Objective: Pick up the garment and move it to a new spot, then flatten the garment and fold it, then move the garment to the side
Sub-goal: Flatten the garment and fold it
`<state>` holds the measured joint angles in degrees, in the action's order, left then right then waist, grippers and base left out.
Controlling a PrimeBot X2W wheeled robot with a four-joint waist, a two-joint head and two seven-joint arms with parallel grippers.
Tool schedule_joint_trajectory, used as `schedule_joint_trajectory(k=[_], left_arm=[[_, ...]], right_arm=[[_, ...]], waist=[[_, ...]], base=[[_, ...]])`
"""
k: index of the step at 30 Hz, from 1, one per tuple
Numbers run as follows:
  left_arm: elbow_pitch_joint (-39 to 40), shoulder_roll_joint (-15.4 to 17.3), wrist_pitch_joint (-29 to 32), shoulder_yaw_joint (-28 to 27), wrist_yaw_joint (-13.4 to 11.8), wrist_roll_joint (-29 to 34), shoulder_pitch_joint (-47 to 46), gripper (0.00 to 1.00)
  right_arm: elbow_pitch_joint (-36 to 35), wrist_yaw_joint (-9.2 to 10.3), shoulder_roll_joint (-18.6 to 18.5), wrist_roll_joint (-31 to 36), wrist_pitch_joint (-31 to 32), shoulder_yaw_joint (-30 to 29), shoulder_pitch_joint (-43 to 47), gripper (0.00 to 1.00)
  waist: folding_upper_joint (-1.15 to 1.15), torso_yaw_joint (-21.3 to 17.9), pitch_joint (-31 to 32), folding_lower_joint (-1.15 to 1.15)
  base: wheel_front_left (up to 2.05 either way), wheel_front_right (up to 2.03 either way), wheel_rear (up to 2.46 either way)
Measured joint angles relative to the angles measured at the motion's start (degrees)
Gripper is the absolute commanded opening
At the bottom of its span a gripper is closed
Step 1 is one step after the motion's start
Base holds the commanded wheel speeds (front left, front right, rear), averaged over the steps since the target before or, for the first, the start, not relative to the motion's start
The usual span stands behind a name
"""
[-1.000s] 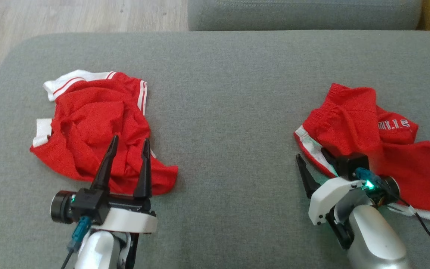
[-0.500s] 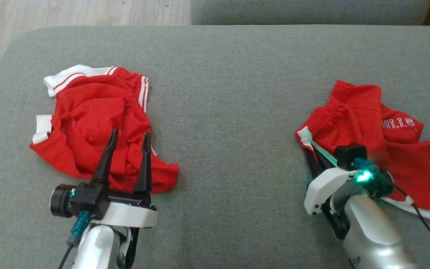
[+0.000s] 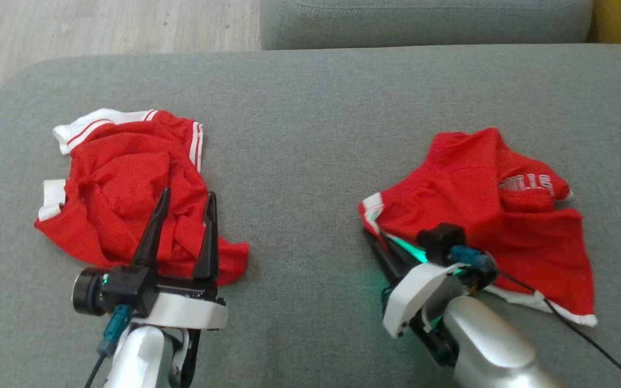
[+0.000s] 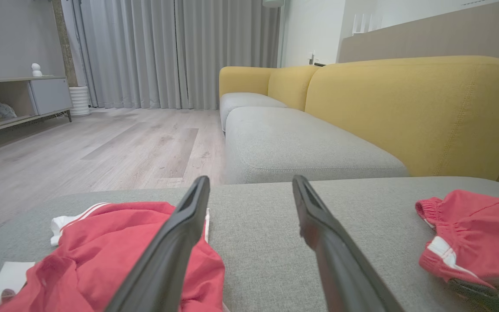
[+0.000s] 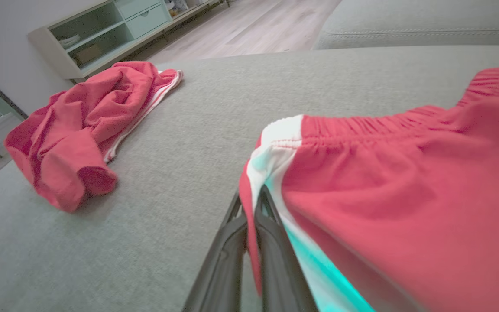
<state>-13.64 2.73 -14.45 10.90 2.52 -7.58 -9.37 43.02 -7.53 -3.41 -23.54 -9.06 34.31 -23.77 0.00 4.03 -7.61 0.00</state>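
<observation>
We see the right gripper (image 5: 253,208) clenched, its two dark fingers (image 5: 275,255) pressed together on the white-striped waistband corner of a pair of red shorts (image 5: 405,173). We judge the hold is taken at the firm elastic edge so the cloth can be lifted and carried to a new spot without slipping. The shorts lie on the right side of the grey sofa seat (image 3: 310,134). The pinched corner seems raised a little off the cushion, and the rest is spread in loose folds with white lettering facing up. Well apart to the left, the left gripper (image 3: 188,196) hangs released, its fingers spread wide above the near edge of a second red garment (image 3: 127,183) with white trim, crumpled in a heap. It touches nothing that we can make out, and we take it to be held ready for the flattening. We count two grippers, one clenched and one released, and two red garments, one before each arm. Beyond the seat are another grey cushion (image 3: 423,21), a yellow sofa back (image 4: 405,108) and a pale wood floor (image 3: 100,21).
</observation>
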Motion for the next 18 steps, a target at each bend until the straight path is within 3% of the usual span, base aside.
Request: schedule_joint_trajectory(k=[6, 7, 8, 13, 18], left_arm=[[-0.01, 0.0, -0.01, -0.03, 0.0, 0.01, 0.21, 1.0], [-0.01, 0.0, 0.0, -0.07, 0.0, 0.02, 0.29, 1.0], [-0.01, 0.0, 0.0, -0.08, 0.0, 0.11, 0.32, 1.0], [-0.03, 0.0, 0.0, -0.46, 0.01, 0.26, 0.35, 1.0], [-0.02, 0.02, -0.01, -1.15, 0.07, 0.53, 0.58, 1.0]], right_arm=[[-1.49, 0.0, -0.03, -3.28, 0.85, 7.2, 0.55, 0.0], [-1.49, 0.0, -0.03, -3.25, 0.78, 7.99, 0.57, 0.69], [-1.51, 0.0, -0.03, -3.28, 0.48, 8.35, 0.56, 1.0], [-3.19, 0.0, -0.03, -4.26, -2.53, 7.36, 0.57, 1.0], [-8.03, 0.0, -1.14, -1.76, -4.75, -3.69, 3.31, 1.0]], waist=[[0.0, -0.52, 0.55, 0.0], [0.0, -0.67, 0.63, 0.0], [0.0, -0.83, 0.71, 0.0], [0.0, -2.08, 1.58, 0.0], [0.0, -4.7, 3.19, 0.0]], base=[[0.0, 0.0, 0.0], [0.0, 0.0, 0.0], [0.0, 0.0, 0.0], [0.0, 0.0, 0.0], [0.0, 0.0, 0.0]])
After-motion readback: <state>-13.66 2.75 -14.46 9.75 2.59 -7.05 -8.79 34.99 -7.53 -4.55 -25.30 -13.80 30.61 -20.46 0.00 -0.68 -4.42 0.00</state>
